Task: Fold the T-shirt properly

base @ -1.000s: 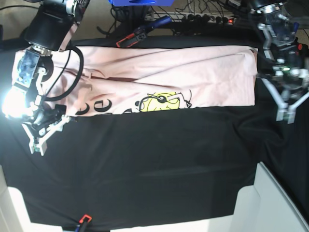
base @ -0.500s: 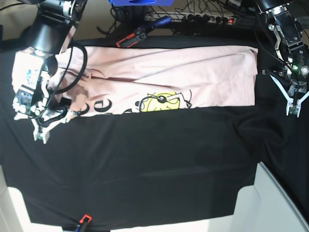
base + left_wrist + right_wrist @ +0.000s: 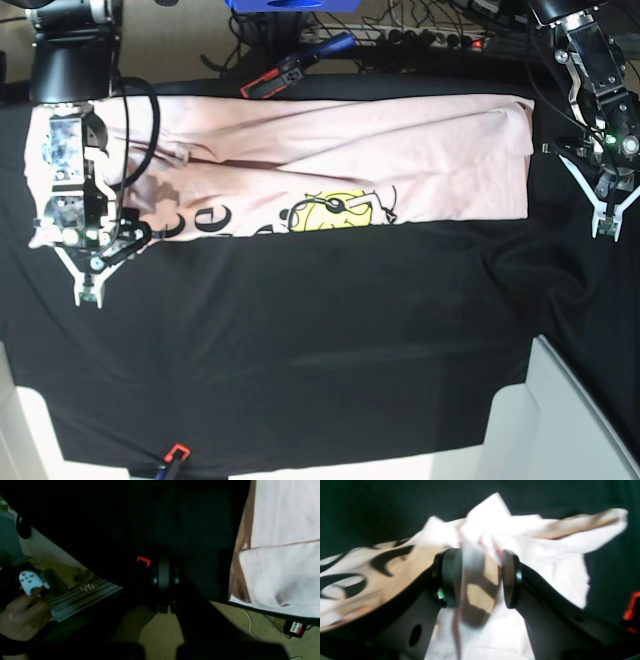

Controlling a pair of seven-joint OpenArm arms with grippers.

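Note:
The pale pink T-shirt (image 3: 350,150) lies in a long band across the far part of the black table cloth (image 3: 320,340). Its yellow graphic (image 3: 335,212) and black lettering (image 3: 210,222) show along its near edge. My right gripper (image 3: 90,293) hangs over the shirt's left end. In the right wrist view (image 3: 481,578) its jaws stand a little apart, with shirt fabric (image 3: 545,562) in the gap. My left gripper (image 3: 606,232) is shut and empty over black cloth, to the right of the shirt's right end. The left wrist view shows it dark (image 3: 165,580), with the shirt (image 3: 282,555) to the right.
Cables and a red-and-black tool (image 3: 285,70) lie behind the table. White panels stand at the front corners (image 3: 560,420). A red clip (image 3: 175,452) sits on the front edge. A person's hand holding a white controller (image 3: 28,580) shows past the table edge.
My right arm has swung round, so its gripper now points toward the front edge at the shirt's left end. My left gripper shifted a little to the right, then stayed still.

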